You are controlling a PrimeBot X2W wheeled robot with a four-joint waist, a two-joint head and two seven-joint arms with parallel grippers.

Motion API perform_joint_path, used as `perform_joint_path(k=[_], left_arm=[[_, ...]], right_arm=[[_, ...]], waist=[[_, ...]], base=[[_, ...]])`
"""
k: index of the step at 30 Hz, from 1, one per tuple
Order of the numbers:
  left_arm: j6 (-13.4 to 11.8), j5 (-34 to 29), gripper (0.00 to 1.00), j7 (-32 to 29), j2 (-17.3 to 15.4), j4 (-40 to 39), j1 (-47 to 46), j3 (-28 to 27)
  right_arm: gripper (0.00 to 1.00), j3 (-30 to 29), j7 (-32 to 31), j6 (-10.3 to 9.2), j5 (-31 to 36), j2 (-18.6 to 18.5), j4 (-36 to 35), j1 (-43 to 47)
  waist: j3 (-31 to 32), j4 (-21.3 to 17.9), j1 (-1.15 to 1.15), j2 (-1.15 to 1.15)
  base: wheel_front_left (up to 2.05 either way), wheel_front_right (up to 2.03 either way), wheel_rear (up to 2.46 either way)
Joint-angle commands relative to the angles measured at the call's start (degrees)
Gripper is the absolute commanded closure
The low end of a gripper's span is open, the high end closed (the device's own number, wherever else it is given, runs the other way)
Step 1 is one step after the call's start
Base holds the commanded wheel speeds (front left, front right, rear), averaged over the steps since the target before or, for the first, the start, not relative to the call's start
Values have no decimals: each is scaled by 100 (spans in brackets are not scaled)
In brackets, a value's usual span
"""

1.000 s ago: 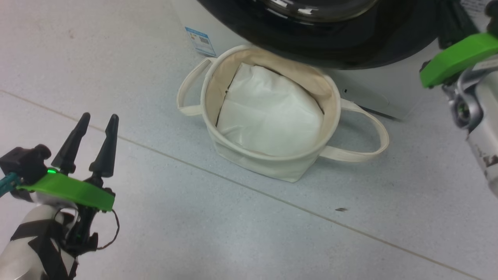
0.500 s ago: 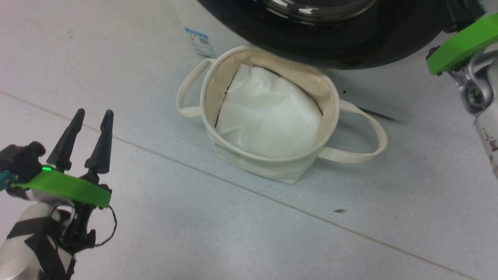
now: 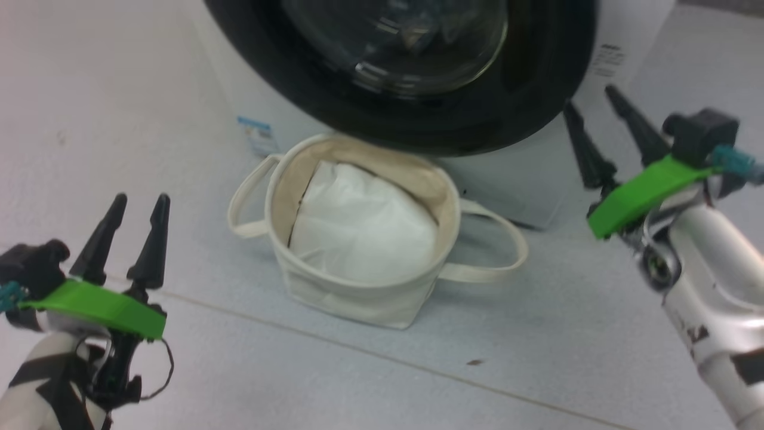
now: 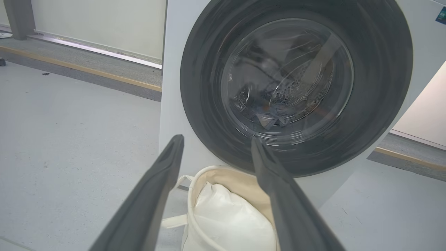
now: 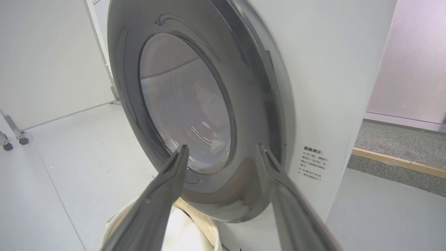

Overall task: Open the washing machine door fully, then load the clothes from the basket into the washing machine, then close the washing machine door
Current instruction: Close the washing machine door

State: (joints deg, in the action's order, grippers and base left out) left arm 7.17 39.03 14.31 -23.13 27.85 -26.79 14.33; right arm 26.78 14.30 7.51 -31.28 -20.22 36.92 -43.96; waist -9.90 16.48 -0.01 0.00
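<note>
The washing machine (image 3: 513, 185) is a white box, and its door (image 3: 465, 119), black-rimmed with a glass bowl, lies against its front. Bluish clothes (image 4: 268, 116) show through the glass inside the drum. On the floor in front of the door stands the cream basket (image 3: 358, 286), holding a plain white bundle (image 3: 364, 233). My left gripper (image 3: 141, 198) hovers open at the lower left, well clear of the basket. At the right my right gripper (image 3: 590, 98) is open and empty, just off the door's right rim. Both wrist views face the door (image 4: 202, 87) (image 5: 251, 139).
A blue label sticker (image 3: 258, 134) sits low on the machine's left front. The basket's loop handles (image 3: 495, 263) stick out to both sides. A floor seam (image 3: 370, 352) crosses below the basket. A wheeled frame (image 5: 7, 139) stands far left in the right wrist view.
The head camera has tilted up, so more of the door shows. My right arm has drawn back from the door's right edge and its fingers have come into view, spread apart. The left gripper stays open.
</note>
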Motion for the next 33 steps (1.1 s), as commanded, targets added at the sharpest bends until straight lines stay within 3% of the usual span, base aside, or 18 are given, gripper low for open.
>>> perform_joint_path(k=[1,14,21,33], left_arm=[[32,28,0,69,-309,-101,-40,-216],[32,119,0,69,-237,-99,609,-462],[32,328,0,69,-257,-213,844,-343],[29,422,0,67,-245,-94,1079,-388]], right_arm=[[0,2,70,-2,-16,23,-249,137],[0,-818,70,-2,-143,-36,-1332,1964],[0,-1372,70,-2,59,-22,-1832,2883],[0,-1742,70,-2,283,181,-2330,3797]], waist=[[338,-311,1,0],[1210,-1151,1,0],[1373,-1290,1,0],[1578,-1336,1,0]], base=[[0,0,0],[0,0,0],[0,0,0],[0,0,0]])
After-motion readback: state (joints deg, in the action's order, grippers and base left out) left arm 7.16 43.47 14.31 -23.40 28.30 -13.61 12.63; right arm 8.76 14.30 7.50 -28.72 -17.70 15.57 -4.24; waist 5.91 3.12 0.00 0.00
